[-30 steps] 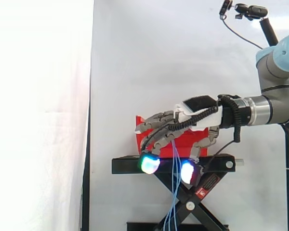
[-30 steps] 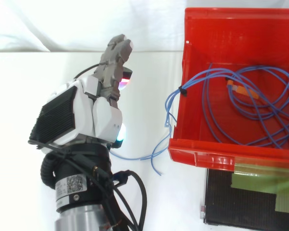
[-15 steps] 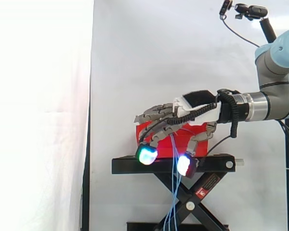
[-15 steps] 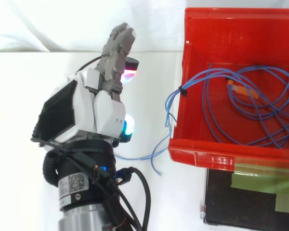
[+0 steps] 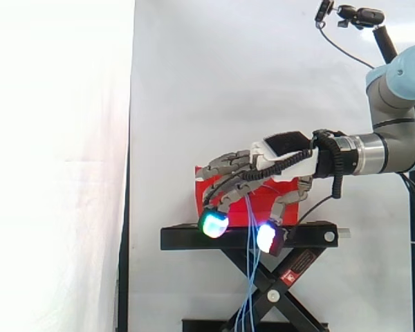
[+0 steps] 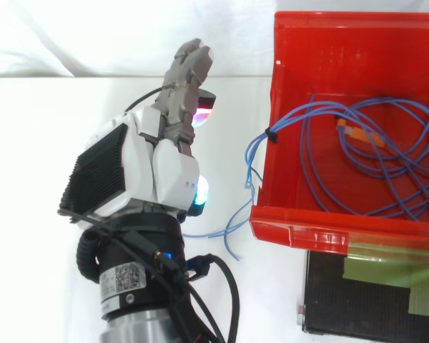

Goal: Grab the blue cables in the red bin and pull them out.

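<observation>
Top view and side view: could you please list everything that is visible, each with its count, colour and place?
bin: one, red, on the stand.
cables: several, blue, coiled inside the bin; some strands hang over its wall and down past the stand.
connector: one, orange, inside the bin among the cables.
stand: one, black, scissor type, under the bin.
curtain: one, white, behind everything.
hand: one, white and grey with glowing pads, open, beside the bin on the side where the strands hang.
arm: one, pale blue and grey, entering from the right of the side view.
</observation>
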### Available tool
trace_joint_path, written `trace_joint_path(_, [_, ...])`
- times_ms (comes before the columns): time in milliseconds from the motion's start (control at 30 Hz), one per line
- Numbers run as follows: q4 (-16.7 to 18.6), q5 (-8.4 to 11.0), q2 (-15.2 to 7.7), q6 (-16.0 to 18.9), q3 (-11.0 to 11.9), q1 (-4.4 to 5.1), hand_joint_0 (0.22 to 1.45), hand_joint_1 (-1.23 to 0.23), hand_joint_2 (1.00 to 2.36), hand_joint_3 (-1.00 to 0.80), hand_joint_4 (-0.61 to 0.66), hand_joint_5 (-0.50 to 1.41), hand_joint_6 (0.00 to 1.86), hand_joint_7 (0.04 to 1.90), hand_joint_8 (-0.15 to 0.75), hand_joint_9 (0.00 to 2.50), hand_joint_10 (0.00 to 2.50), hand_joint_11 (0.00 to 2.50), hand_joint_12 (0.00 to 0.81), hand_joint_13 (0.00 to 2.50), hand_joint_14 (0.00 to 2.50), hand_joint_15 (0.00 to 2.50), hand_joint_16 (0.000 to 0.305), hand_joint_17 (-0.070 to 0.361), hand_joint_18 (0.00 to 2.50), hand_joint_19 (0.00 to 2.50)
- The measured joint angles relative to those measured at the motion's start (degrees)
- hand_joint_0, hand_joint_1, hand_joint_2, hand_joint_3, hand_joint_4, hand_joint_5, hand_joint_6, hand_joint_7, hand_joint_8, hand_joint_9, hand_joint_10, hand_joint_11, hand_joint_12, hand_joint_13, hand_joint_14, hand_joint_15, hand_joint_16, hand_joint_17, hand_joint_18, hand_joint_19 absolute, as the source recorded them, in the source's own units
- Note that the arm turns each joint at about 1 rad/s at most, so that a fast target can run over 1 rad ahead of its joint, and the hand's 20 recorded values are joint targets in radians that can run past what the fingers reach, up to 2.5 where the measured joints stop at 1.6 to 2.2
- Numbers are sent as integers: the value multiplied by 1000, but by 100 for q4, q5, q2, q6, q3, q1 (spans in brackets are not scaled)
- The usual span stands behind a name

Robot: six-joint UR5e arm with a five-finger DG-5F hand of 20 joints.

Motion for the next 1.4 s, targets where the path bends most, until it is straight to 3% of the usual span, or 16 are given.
trace_joint_path(667, [51, -47, 0, -81, -61, -62, 746, -1011, 1000, -1000, 196, 620, 3, 631, 276, 470, 12, 328, 361, 236, 6, 153, 54, 121, 175, 358])
trace_joint_path(1400, [9, -192, 0, -391, -141, -114, 755, -1012, 1000, -1000, 194, 621, 3, 630, 275, 472, 12, 339, 359, 236, 6, 153, 54, 120, 176, 351])
